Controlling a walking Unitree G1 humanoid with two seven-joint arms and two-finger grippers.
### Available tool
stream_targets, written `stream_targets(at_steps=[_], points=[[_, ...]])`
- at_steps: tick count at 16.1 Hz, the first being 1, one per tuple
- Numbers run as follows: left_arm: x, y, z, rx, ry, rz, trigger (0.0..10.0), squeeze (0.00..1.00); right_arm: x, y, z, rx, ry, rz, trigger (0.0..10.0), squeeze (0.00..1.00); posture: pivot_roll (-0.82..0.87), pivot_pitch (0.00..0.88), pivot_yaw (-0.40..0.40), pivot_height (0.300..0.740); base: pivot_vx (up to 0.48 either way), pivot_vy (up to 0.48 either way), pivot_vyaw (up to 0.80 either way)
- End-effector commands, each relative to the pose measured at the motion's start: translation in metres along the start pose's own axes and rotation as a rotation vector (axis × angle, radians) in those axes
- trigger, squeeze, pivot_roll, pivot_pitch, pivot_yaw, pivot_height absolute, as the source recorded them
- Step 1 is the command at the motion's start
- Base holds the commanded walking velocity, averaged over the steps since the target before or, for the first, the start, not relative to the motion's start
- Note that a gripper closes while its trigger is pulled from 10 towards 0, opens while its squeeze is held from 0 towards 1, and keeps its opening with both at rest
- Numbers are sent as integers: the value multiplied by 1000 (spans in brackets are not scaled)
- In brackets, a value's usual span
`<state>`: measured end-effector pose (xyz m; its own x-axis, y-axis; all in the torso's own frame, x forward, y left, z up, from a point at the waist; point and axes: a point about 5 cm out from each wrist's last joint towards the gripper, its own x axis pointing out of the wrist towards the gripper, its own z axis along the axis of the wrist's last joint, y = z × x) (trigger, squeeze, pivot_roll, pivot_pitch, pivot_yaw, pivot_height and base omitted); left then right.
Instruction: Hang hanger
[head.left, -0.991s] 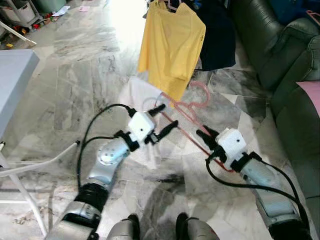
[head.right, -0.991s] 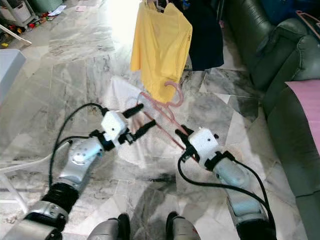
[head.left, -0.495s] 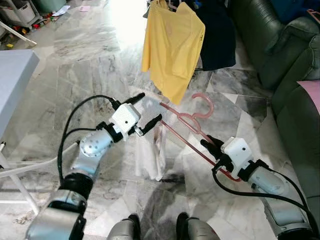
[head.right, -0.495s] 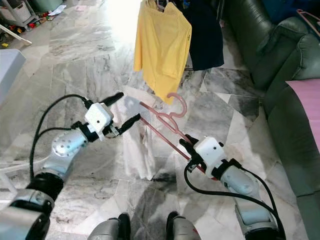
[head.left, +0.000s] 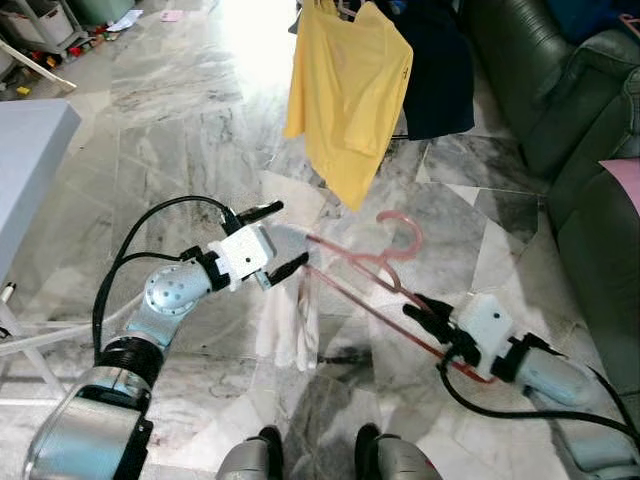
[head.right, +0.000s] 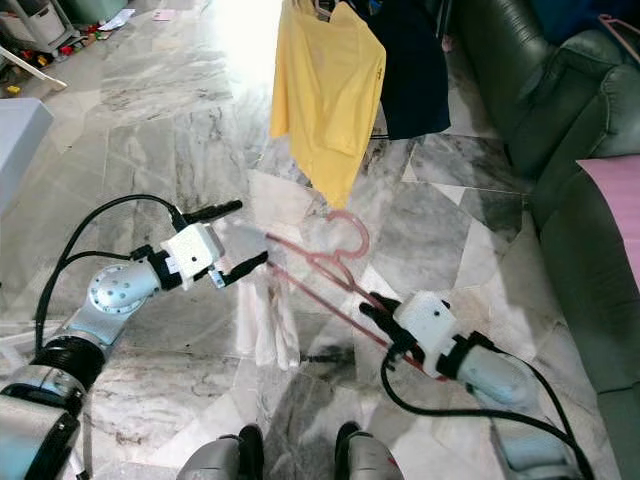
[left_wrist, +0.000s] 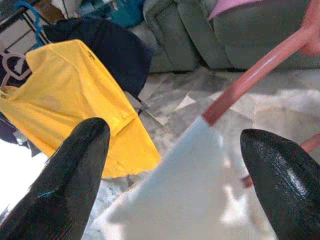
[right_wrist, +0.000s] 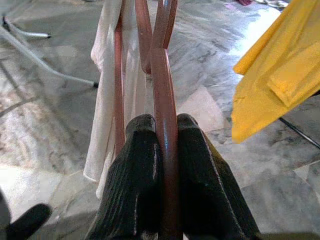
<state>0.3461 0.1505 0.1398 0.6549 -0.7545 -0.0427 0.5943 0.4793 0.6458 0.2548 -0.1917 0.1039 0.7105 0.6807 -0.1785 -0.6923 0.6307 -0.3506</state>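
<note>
Fingers of your right gripper (right_wrist: 160, 150) are clamped tight on one end of the single pink plastic hanger (head.left: 375, 285); those of your left gripper (head.left: 275, 240) are spread wide, holding nothing, astride the white cloth's edge.

You have one hanger with one white cloth (head.left: 290, 320) draped from its far arm. It hangs in the air above the grey marble floor (head.left: 160, 120), long axis running from the right gripper up and across toward the left gripper, its hook (head.left: 405, 235) pointing away from you toward the clothes.

Ahead hang two garments: one yellow shirt (head.left: 345, 90) and one dark navy garment (head.left: 435, 70) behind it. A dark green sofa (head.left: 560, 110) lines the floor's right edge, a grey table (head.left: 30, 170) the left; open floor lies between.
</note>
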Motion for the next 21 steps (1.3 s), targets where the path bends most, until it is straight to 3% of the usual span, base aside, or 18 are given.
stream_targets(at_steps=[1,12,13,14,18,19,20,21], points=[[-2,1,-1,32,10,-27,10000,1000,-2,0,7,-2,-33,11,10000,0,-205,227,68,740,0,0,0],[-13,3,-11,132,105,-212,10000,1000,-12,6,13,-15,-13,113,10000,0,-209,223,77,740,0,0,0],[-14,2,-12,129,114,-234,10000,447,-13,6,13,-15,-11,115,10000,0,-209,223,77,740,0,0,0],[-15,2,-12,127,120,-254,10000,0,-14,6,13,-16,-8,115,10000,0,-209,223,77,740,0,0,0],[-20,1,-18,128,168,-320,10000,0,-14,9,14,-13,-7,126,10000,0,-210,223,81,740,0,0,0],[-21,1,-20,116,187,-331,8784,0,-14,11,15,-9,-10,142,10000,0,-209,224,83,740,0,0,0],[-22,2,-21,111,196,-336,2471,0,-14,12,15,-7,-11,151,10000,0,-209,224,82,740,0,0,0],[-22,3,-21,101,204,-331,157,0,-15,14,16,-5,-13,168,10000,0,-210,225,81,740,0,0,0]])
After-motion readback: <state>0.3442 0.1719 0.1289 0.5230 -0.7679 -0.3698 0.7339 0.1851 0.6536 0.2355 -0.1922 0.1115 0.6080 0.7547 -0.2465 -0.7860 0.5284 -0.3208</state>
